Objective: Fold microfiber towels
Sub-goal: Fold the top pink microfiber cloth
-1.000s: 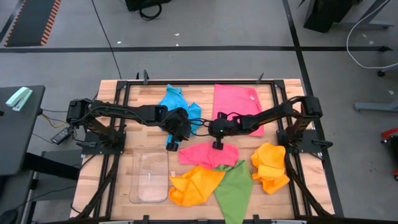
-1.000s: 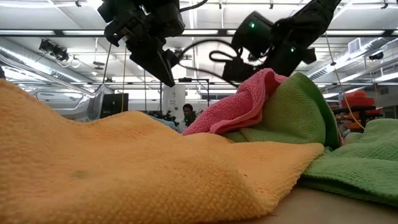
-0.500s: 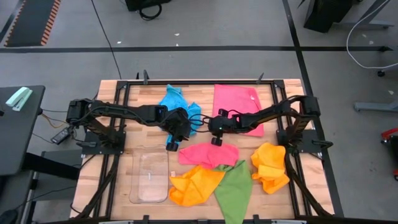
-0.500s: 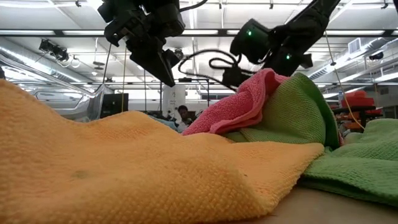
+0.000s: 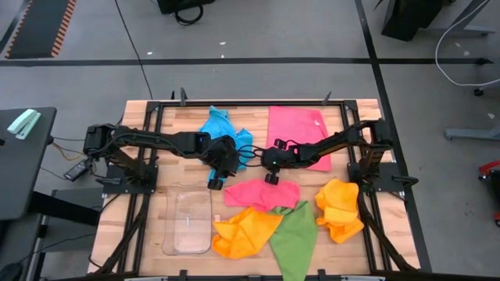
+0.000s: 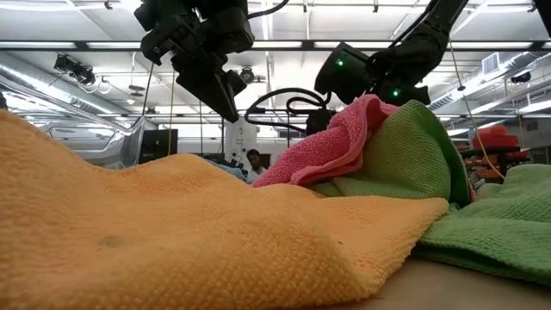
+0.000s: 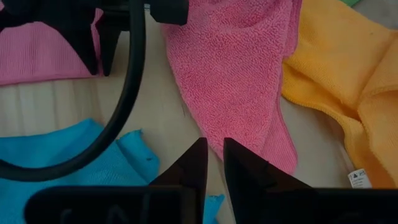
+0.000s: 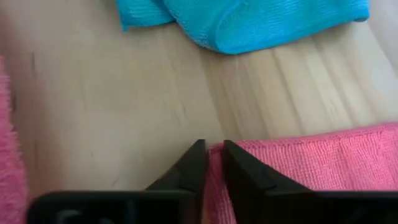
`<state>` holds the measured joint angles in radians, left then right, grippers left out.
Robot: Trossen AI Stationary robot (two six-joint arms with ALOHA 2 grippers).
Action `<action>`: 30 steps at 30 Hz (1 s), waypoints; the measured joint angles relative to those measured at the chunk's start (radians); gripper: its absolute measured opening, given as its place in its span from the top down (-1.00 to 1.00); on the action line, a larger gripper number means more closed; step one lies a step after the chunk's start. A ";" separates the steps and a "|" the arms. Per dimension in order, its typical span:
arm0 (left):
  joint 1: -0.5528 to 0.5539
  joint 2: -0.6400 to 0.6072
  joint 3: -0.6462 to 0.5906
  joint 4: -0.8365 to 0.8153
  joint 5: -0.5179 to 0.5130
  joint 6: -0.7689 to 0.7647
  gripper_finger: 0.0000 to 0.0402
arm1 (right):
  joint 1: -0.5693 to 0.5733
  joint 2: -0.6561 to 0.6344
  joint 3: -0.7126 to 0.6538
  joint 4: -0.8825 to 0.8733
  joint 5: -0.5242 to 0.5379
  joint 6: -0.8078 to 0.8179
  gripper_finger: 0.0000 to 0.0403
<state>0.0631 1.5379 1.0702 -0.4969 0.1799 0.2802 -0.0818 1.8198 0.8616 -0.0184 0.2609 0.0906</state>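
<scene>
High view: right gripper (image 5: pixel 270 179) down at the front-left corner of the flat pink towel at the back. Left gripper (image 5: pixel 212 184) just beside the crumpled pink towel's left end, near the tray (image 5: pixel 190 222). Blue towel (image 5: pixel 223 129) bunched behind it; flat pink towel (image 5: pixel 297 125) spread at the back. Two orange towels (image 5: pixel 242 234) and a green towel (image 5: pixel 295 238) heaped in front, the green one overlapping the pink towel's front edge.

Low view: left gripper (image 6: pixel 225 108) well clear of the cloth, fingers close together and empty. Pink towel (image 6: pixel 331 142) humped, with terry loops showing, leaning on the green towel (image 6: pixel 413 155). Right fingertips hidden behind the hump.

Left wrist view: left gripper (image 7: pixel 213 149) narrowed to a slit, nothing in it. Pink towel (image 7: pixel 236 81) tapering to a point just past the fingertips; orange towel (image 7: pixel 336 74) touching its side.

Right wrist view: right gripper (image 8: pixel 213 149) nearly closed, apparently pinching the flat pink towel (image 8: pixel 298 162) at its edge. Bare wood ahead, then the blue towel (image 8: pixel 249 18).

Step in hand, by judgement: taking up the flat pink towel to fold it. Best done by confirming a bite on a single layer at the corner, bringing the left gripper to another corner, then lifting both evenly and folding the towel over on itself.
</scene>
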 joint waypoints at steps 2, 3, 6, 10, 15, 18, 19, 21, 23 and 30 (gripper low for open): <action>0.000 0.000 0.000 0.000 0.000 0.000 0.72 | 0.002 0.000 0.000 -0.009 -0.021 0.003 0.92; 0.000 0.000 0.000 0.000 0.000 0.001 0.72 | 0.005 -0.006 0.000 -0.012 -0.032 0.002 0.95; 0.000 0.000 0.000 0.007 0.000 0.002 0.74 | 0.015 -0.028 0.000 -0.043 -0.072 -0.010 0.97; 0.002 0.000 0.000 0.024 0.000 0.031 0.73 | 0.033 -0.109 -0.007 -0.133 -0.133 -0.024 0.97; 0.002 0.000 0.000 0.112 0.000 0.055 0.65 | 0.057 -0.266 -0.005 -0.211 -0.143 -0.027 0.98; 0.003 0.009 0.000 0.185 -0.006 0.081 0.57 | 0.080 -0.363 -0.004 -0.243 -0.150 -0.028 0.98; 0.003 0.015 0.000 0.202 -0.020 0.095 0.54 | 0.086 -0.394 -0.003 -0.257 -0.150 -0.028 0.98; 0.002 0.036 0.000 0.250 -0.055 0.105 0.47 | 0.102 -0.440 -0.003 -0.294 -0.150 -0.021 0.98; 0.004 0.063 0.000 0.294 -0.080 0.107 0.39 | 0.119 -0.483 -0.003 -0.316 -0.150 -0.010 0.98; 0.007 0.171 0.000 0.481 -0.109 0.093 0.10 | 0.166 -0.573 -0.003 -0.340 -0.144 0.011 0.98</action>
<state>0.0700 1.7090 1.0703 -0.0161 0.0710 0.3728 0.0840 1.2465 0.8585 -0.3588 0.1169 0.1020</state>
